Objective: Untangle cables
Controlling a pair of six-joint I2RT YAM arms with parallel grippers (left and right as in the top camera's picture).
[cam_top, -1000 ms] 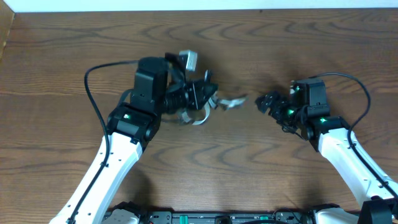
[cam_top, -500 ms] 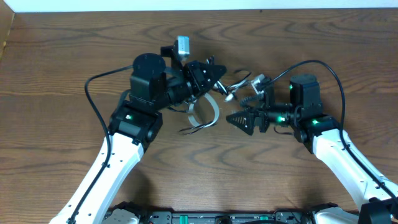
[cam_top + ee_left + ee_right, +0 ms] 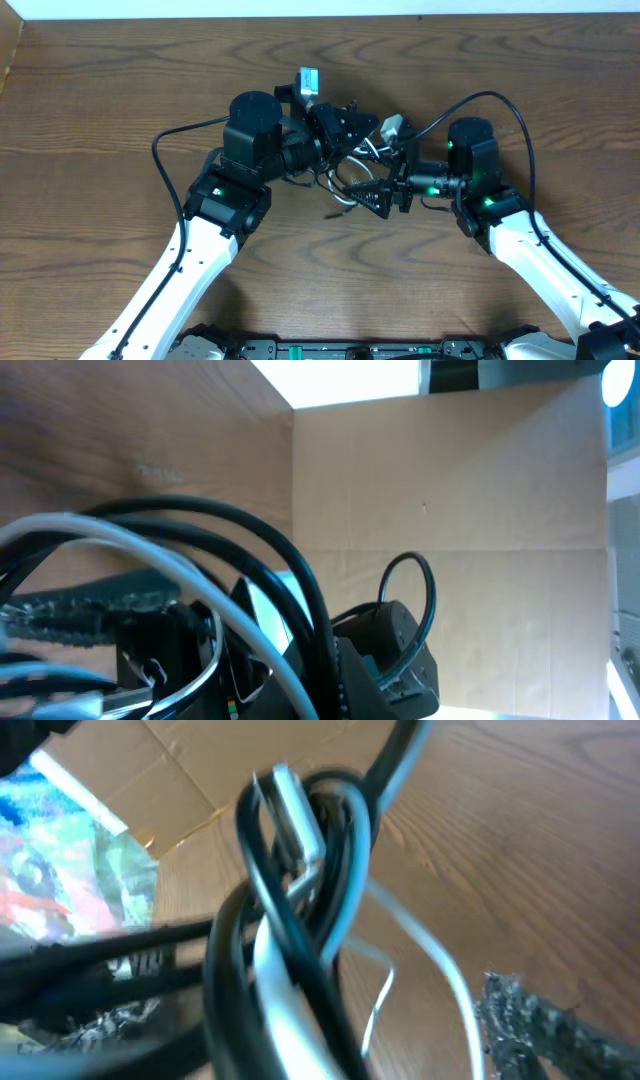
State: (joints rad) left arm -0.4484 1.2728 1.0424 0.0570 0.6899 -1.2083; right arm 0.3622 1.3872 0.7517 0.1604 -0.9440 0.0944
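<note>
Over the middle of the wooden tabletop (image 3: 100,100), the two arms meet tip to tip, with the cables (image 3: 345,172) bunched between them. From above, the left gripper (image 3: 352,127) points right and its jaws are clenched on the cables, whose black and white loops hang just below it, clear of the wood, casting a faint shadow underneath. The right arm's pale wrist camera (image 3: 391,127) sticks out at the upper right of the bundle, just beside the left gripper's tip. The right gripper (image 3: 376,196) points left at the lower edge of the loops; its jaws stand released and spread. On the right wrist camera the knot fills the frame, a black cord (image 3: 225,970) wound around a white one (image 3: 285,1010), with one textured finger (image 3: 545,1020) off to the lower right, apart from the strands. On the left wrist camera both cords sweep blurred across the lens
</note>
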